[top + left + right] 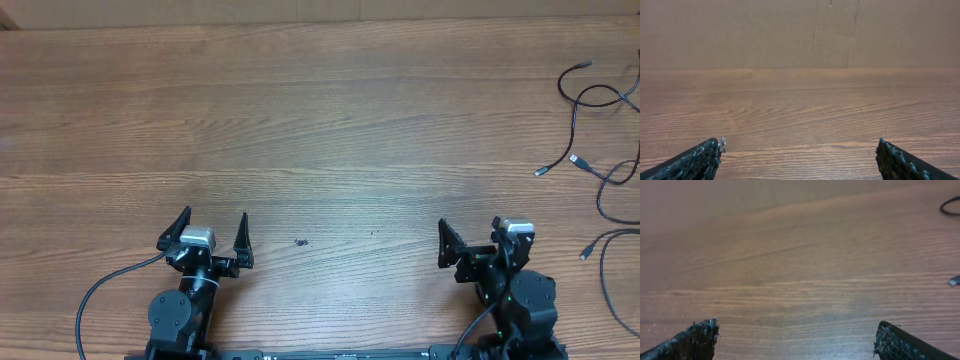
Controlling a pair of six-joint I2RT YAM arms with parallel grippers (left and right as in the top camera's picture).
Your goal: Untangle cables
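Operator: Report the near edge.

Technician: Both arms sit at the near edge of the tabletop (320, 120). The left arm (185, 300) and the right arm (515, 295) are well apart. A thick black wire (95, 295) curves off the left gripper.

Operator: State of the jaws?

Technician: The left jaws stand wide and hold nothing. The left wrist view shows the left fingertips (697, 160), dark and rough-faced, one in each lower corner with bare wood between them. The right jaws stand equally wide and also hold nothing. The right fingertips (695, 340) frame bare wood in the same way.

Operator: Anything between the arms?

Technician: A small dark speck (299, 241) lies on the wood, nearer the left arm.

Operator: Location of the cables?

Technician: The cables (603, 178) lie along the right edge of the tabletop, beyond and to the right of the right arm and apart from both jaws. They are thin black cords in loose curls. Some run out of frame. A grey plug (576, 160) and a second plug (541, 171) lie on the side toward the centre. The right wrist view catches one loop (950, 206) at its upper right. Whether the cords knot cannot be told.

Operator: Far side?

Technician: A plain brown board (790, 30) stands behind the far edge.
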